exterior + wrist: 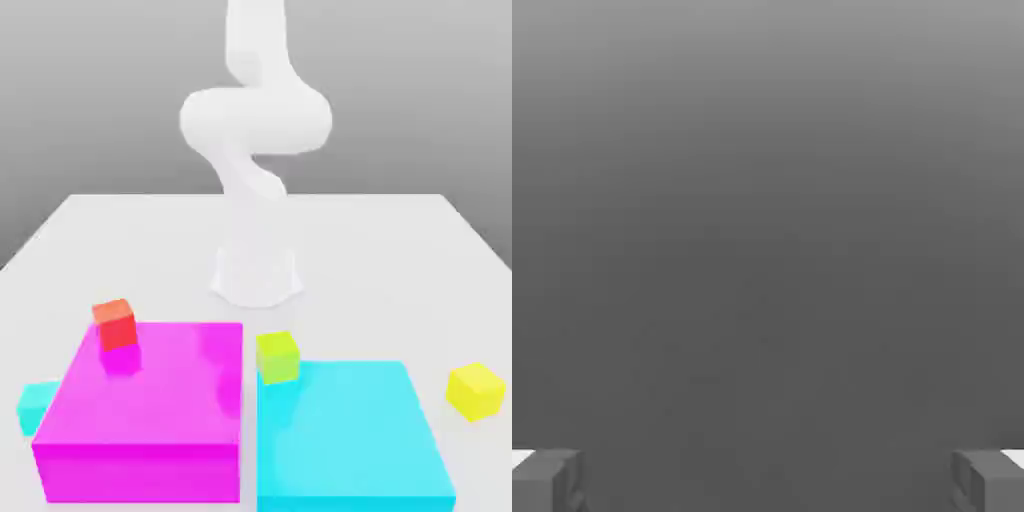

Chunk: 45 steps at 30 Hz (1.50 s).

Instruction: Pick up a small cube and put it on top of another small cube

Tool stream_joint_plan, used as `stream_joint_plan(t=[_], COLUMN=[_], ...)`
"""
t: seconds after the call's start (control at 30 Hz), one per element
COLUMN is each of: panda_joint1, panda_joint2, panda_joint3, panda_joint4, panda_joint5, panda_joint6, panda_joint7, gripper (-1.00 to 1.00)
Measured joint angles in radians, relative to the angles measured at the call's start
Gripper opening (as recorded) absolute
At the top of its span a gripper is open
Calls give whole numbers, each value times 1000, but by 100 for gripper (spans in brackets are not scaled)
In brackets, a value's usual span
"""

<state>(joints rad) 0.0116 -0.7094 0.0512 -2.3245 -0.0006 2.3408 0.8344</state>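
Small cubes are scattered in four spots here, and which one is meant to be picked up, or stacked on, can't be told. In the exterior view, a red cube (116, 326) is seen at the far edge of the thick magenta block (145, 385), near its corner on the exterior view's left, and it's turned a bit askew. A yellow-green cube (278, 358) is seen at the far corner of the cyan slab (345, 430), on the side facing the magenta block, with a narrow gap left between the two big pieces. A cyan cube (37, 408) is partly hidden by the magenta block, so access from that side is kinda blocked. The easiest one to get at is probably the yellow cube (476, 391), which is set on the pale table (350, 250) past the slab, toward the exterior view's right, with nothing touching it. The white arm (256, 120) is raised at the back, behind all the blocks, with its base planted on the table. In the hand view, the gripper (768, 482) is seen spread wide, its two fingers well apart, with nothing pinched and just a plain grey backdrop between them.
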Motion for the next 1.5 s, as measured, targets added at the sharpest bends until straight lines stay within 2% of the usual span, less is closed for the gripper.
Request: stream_joint_plan(t=[0.33, 0.63, 0.8, 0.97, 1.0, 1.23, 1.4, 1.5], panda_joint1=[56, 164, 262, 382, 412, 417, 328, 271], panda_joint2=[362, 695, 882, 1065, 1095, 1100, 943, 907], panda_joint3=[220, 374, 391, 260, 226, 220, 342, 295], panda_joint4=[-99, -186, -232, -204, -197, -196, -234, -211], panda_joint5=[-39, -153, -219, -374, -393, -399, -243, -236], panda_joint6=[166, 309, 388, 511, 535, 540, 425, 352], panda_joint7=[165, 369, 483, 612, 626, 632, 514, 480], gripper=[0, 0, 0, 0, -100, -100, -100, -100])
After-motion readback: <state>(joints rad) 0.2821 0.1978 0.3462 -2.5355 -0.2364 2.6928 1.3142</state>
